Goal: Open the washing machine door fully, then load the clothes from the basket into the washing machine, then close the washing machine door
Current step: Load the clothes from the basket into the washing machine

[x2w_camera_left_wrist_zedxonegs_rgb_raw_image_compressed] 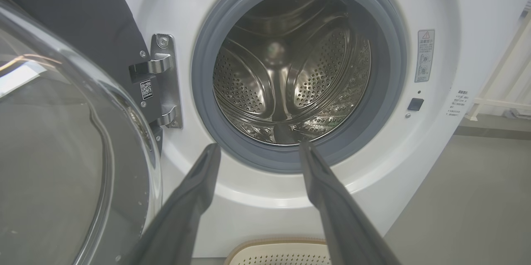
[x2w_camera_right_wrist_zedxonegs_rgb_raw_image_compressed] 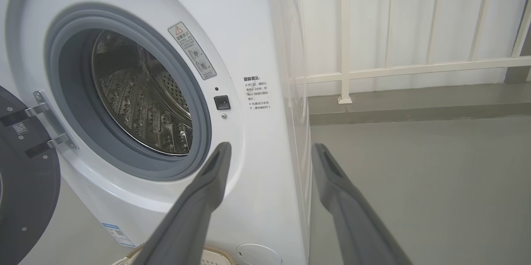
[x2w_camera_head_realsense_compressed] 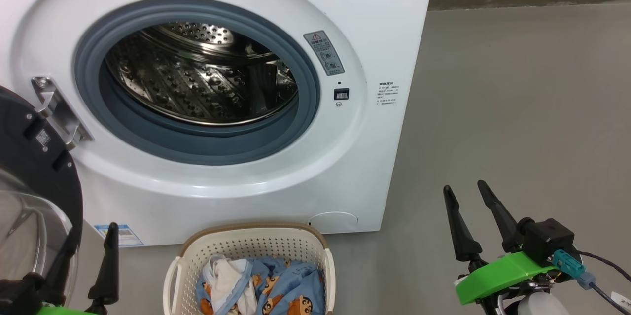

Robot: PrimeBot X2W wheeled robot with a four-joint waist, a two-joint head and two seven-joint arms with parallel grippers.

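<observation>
Head view has the left gripper and right gripper low, fingers spread, grasping nothing. Between them the basket stands on the floor, holding the clothes. Beyond, the washing machine door hangs open left of the washing machine.

The grey floor carries two things — the washing machine and, just before it, the basket.
</observation>
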